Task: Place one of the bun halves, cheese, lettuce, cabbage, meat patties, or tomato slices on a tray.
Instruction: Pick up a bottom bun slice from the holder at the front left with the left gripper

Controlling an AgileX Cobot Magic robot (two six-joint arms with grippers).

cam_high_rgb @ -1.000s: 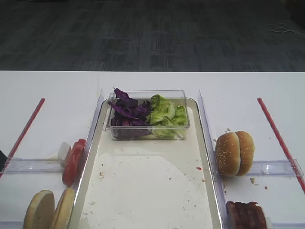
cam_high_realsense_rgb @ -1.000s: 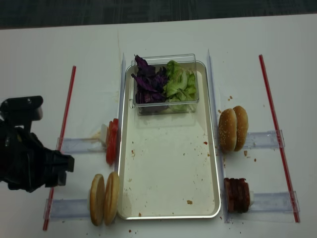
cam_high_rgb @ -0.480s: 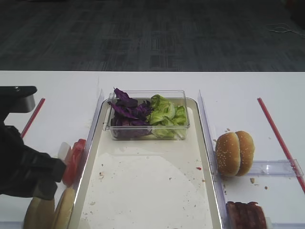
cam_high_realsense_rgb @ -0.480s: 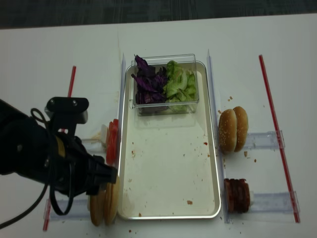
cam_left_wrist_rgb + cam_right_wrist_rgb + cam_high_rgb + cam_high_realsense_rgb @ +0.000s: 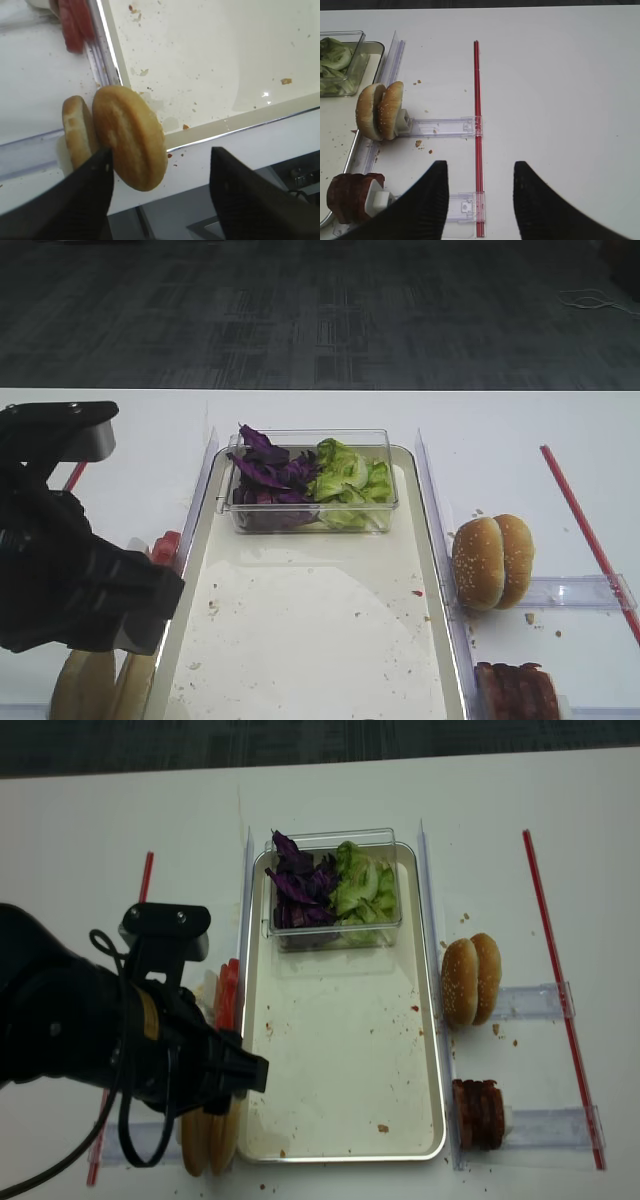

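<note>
left wrist | left claw (image 5: pixel 159 187) spread wide above bun halves (image 5: pixel 131 136) (gripping nothing) | right claw (image 5: pixel 479 197) open

A white table (image 5: pixel 120 425) fills the lower part of the exterior high view; beyond its far edge lies dark grey carpet (image 5: pixel 320 310) in square tiles with a faint line pattern; at the carpet's far right, near the table's far right corner, a pale thin cable (image 5: pixel 590 302), or so it seems, lies looped; light is even, without hard shadows.
</note>
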